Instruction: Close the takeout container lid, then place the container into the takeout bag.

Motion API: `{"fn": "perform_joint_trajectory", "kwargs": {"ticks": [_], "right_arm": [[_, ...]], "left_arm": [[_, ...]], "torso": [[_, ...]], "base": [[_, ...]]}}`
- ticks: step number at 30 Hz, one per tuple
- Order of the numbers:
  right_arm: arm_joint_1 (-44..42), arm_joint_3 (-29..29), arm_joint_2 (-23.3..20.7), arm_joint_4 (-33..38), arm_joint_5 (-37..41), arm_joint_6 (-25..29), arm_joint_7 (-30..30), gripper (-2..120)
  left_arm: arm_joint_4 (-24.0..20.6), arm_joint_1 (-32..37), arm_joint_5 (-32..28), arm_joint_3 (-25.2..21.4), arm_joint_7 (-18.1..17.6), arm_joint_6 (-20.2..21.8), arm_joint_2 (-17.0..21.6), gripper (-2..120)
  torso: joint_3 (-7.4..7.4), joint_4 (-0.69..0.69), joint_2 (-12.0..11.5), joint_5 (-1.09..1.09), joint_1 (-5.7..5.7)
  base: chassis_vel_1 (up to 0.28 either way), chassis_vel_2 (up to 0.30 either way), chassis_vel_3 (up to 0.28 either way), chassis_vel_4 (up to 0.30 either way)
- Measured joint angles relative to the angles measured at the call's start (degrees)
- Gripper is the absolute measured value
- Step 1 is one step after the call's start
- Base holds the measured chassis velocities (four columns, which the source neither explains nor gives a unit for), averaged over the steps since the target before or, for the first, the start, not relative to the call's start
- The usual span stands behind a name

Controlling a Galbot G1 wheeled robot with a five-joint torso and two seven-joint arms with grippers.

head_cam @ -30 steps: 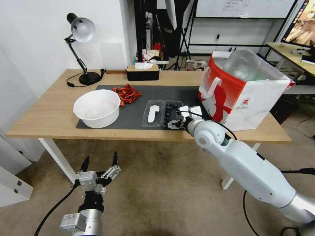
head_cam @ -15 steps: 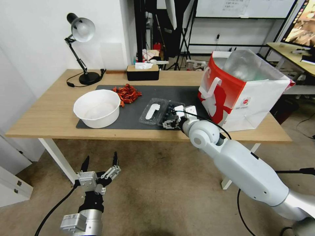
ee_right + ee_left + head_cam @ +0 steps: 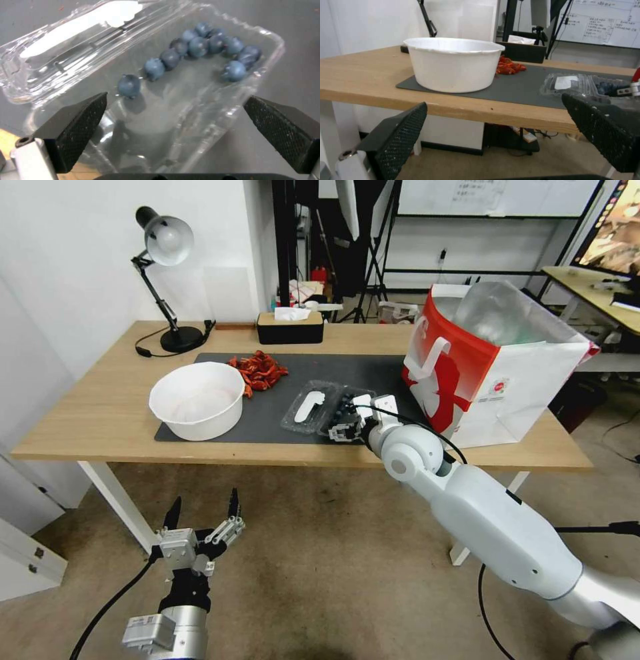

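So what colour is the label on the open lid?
White, an oblong patch on the clear lid; the head view shows it best.

One container (image 3: 323, 408), one bag (image 3: 493, 363), one bowl (image 3: 197, 400), one lamp (image 3: 163, 280), one tissue box (image 3: 290, 327), two grippers: left (image 3: 203, 508), right (image 3: 345, 432).

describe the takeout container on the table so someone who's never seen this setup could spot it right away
On the wooden table lies a dark grey mat, between a round white bowl and the red-and-white takeout bag. The takeout container sits on the mat's near edge at the right gripper. It is the only clear plastic box: open, blueberries inside, white-labelled lid alongside.
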Motion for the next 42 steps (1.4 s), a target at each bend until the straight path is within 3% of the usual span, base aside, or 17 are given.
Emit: {"fn": "perform_joint_trajectory", "kwargs": {"ticks": [6, 17, 20, 23, 24, 27, 28, 34, 40, 42], "right_arm": [[-1.0, 3.0, -0.8, 1.8, -1.0, 0.0, 0.0, 100], [-8.9, 16.0, -3.4, 12.9, -6.9, 2.7, -2.6, 100], [-14.4, 20.4, -4.3, 16.7, -9.9, 7.4, -4.1, 100], [-24.7, 26.2, -4.7, 21.3, -15.2, 15.8, -7.1, 100], [-24.7, 26.2, -4.7, 21.3, -15.2, 15.8, -7.1, 100], [-33.2, 29.4, -3.1, 24.5, -22.0, 24.1, -9.8, 100], [-33.2, 29.4, -3.1, 24.5, -22.0, 24.1, -9.8, 100], [-47.3, 31.3, 4.7, 28.5, -37.2, 35.3, -12.7, 100], [-52.9, 31.5, 9.9, 29.2, -43.8, 41.5, -14.0, 100], [-57.0, 31.5, 13.8, 28.7, -48.0, 47.7, -15.4, 100]], "left_arm": [[-0.2, 0.1, -0.1, -0.2, 0.0, 0.0, 0.2, 100], [-0.8, 0.2, -0.9, -0.4, 0.0, 0.1, 0.7, 100], [-1.0, 0.1, -1.3, -0.5, 0.1, 0.3, 1.0, 100], [-1.4, 0.1, -1.5, -0.6, 0.2, 0.4, 1.6, 100], [-1.4, 0.1, -1.5, -0.6, 0.2, 0.4, 1.6, 100], [-1.5, 0.1, -2.0, -0.7, 0.3, 0.6, 2.2, 100], [-1.5, 0.1, -2.0, -0.7, 0.3, 0.6, 2.2, 100], [-1.4, 0.0, -2.7, -0.7, 0.4, 0.7, 3.4, 100], [-1.2, -0.1, -3.0, -0.5, 0.6, 0.7, 3.8, 100], [-1.1, -0.3, -3.3, -0.4, 0.7, 0.6, 4.0, 100]], "torso": [[0.00, 0.00, 0.0, -0.01, 0.00], [0.00, 0.00, 0.0, 0.00, 0.00], [-0.01, 0.00, 0.0, -0.02, 0.00], [0.00, -0.03, 0.0, 0.00, -0.01], [0.00, -0.03, 0.0, 0.00, -0.01], [-0.01, 0.01, 0.0, -0.02, -0.02], [-0.01, 0.01, 0.0, -0.02, -0.02], [-0.01, 0.01, 0.0, -0.01, -0.02], [0.00, 0.00, 0.0, -0.02, -0.01], [-0.01, 0.01, 0.0, -0.04, -0.01]], "base": [[0.000, 0.000, 0.000, 0.000], [0.000, 0.000, 0.000, 0.000], [0.000, 0.000, 0.000, 0.000], [0.000, 0.000, 0.000, 0.000], [0.000, 0.000, 0.000, 0.000], [0.000, 0.000, 0.000, 0.000], [0.000, 0.000, 0.000, 0.000], [0.000, 0.000, 0.000, 0.000], [0.000, 0.000, 0.000, 0.000], [0.000, 0.000, 0.000, 0.000]]}}
